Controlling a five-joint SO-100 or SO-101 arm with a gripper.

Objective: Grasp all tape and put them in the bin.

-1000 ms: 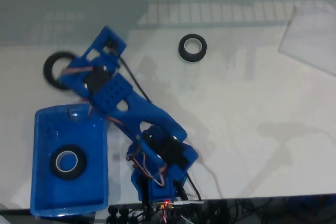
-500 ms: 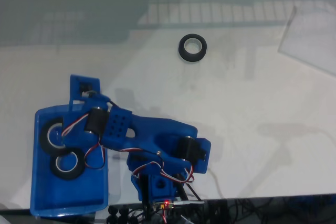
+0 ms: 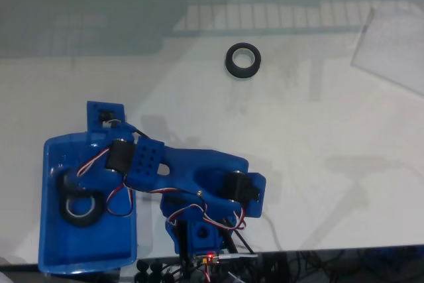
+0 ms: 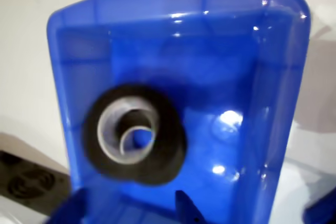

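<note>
The blue bin [image 3: 99, 246] sits at the lower left of the fixed view, and my gripper [image 3: 74, 175] hangs over its upper half. Two black tape rolls lie inside it: one flat [image 3: 83, 210], and a second, dark and blurred [image 3: 65, 181], just above it under the gripper. In the wrist view the blurred tape [image 4: 163, 156] overlaps another roll on the floor of the bin [image 4: 283, 77]. My gripper [image 4: 131, 211] is open, its blue fingertips [image 4: 186, 211] apart at the bottom edge with nothing between them. A third tape roll [image 3: 242, 61] lies on the white table, far up and to the right.
The arm's base [image 3: 205, 230] with red and white wires stands right of the bin at the table's front edge. Black cables [image 3: 318, 256] run along that edge. A clear plastic sheet [image 3: 397, 48] lies at the upper right.
The arm swung from the table's left down over the bin with a tape roll. The roll has since left the fingers and dropped into the bin.
</note>
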